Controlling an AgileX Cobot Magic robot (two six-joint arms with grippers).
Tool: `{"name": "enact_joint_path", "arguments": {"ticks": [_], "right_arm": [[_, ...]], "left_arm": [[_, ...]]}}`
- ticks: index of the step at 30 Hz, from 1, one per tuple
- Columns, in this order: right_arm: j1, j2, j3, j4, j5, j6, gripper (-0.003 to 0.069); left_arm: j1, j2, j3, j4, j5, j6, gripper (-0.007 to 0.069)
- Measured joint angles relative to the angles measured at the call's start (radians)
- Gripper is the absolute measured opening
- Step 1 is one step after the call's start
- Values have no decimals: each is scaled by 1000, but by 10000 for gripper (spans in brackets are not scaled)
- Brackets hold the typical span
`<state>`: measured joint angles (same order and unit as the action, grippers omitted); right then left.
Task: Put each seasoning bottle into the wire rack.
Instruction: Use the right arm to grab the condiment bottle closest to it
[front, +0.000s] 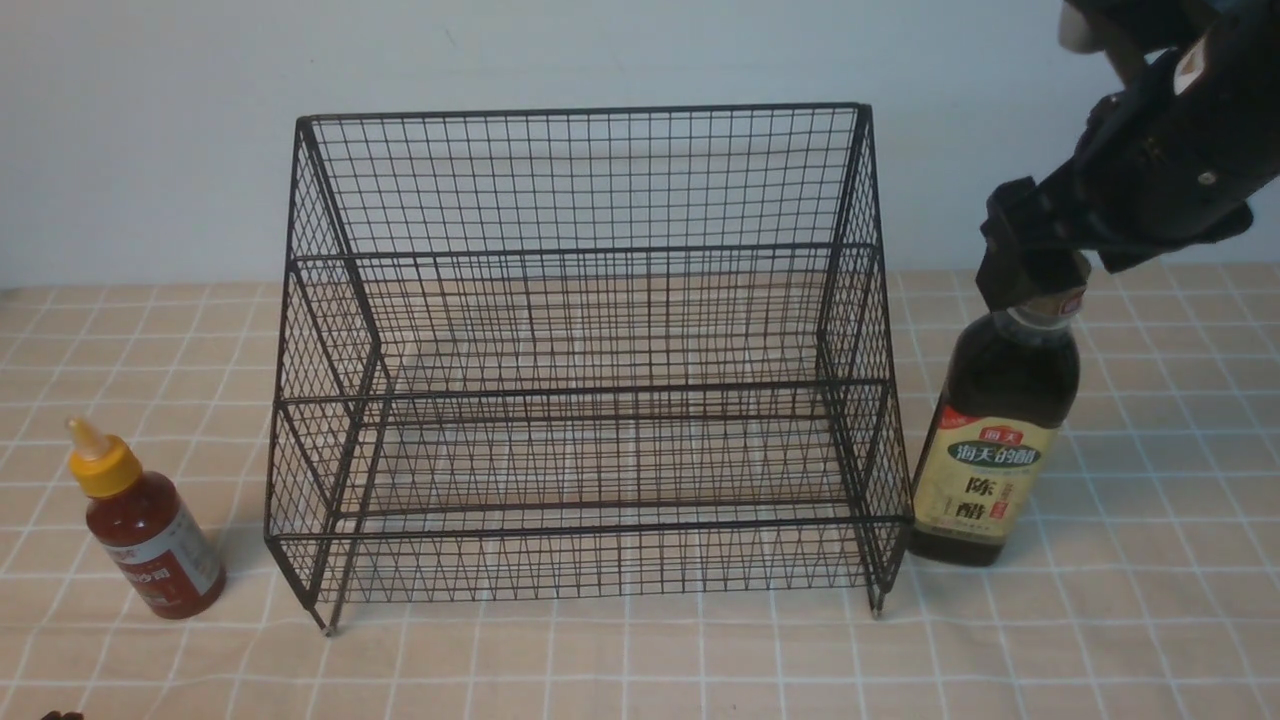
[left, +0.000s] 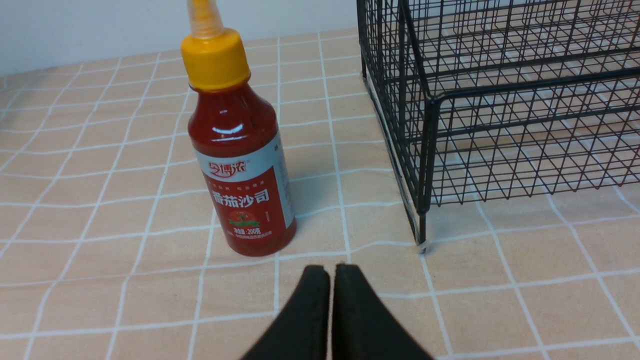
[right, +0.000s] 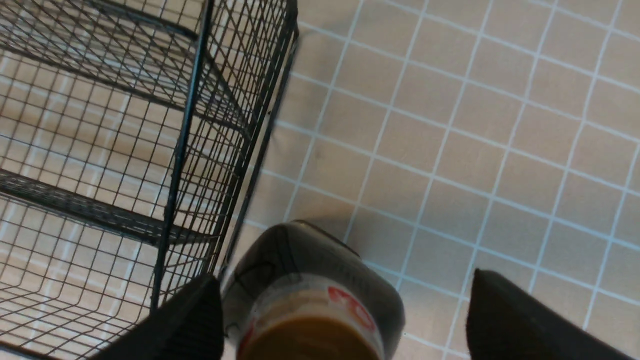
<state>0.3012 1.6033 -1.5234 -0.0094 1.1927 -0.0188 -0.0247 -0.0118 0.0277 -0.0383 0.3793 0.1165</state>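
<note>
We have the black wire-mesh stepped rack (front: 590, 388) standing on the light-brown surface with a pale grid pattern (front: 760, 660). Our right gripper (right: 345, 310) has its fingers spread apart around the gold cap of the tall bottle of dark liquid with a cream-and-green label (front: 985, 470), which is upright just beside the rack's right side. The small red sauce bottle with a yellow nozzle cap (front: 155, 540) stands to the rack's left, apart from it. Our left gripper (left: 332, 280) has its fingers together, near the sauce bottle.

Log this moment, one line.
right end effector: open around dark bottle neck | left end effector: shut, empty | both bottles outside wire rack
</note>
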Motion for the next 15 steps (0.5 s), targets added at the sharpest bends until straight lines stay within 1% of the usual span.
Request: {"name": "enact_joint_path", "arguments": {"ticks": [2,5,7,15], "right_arm": [[0,13,0,9,-1,1,517],[0,22,0,24,4,2,377],[0,23,-1,33,14,2,319],[0,20,-11,33,44,0,325]], "left_arm": [[0,0,0,0,0,0,-7],[0,0,0,0,0,0,-7],[0,0,0,0,0,0,-7],[0,0,0,0,0,0,-7]]}}
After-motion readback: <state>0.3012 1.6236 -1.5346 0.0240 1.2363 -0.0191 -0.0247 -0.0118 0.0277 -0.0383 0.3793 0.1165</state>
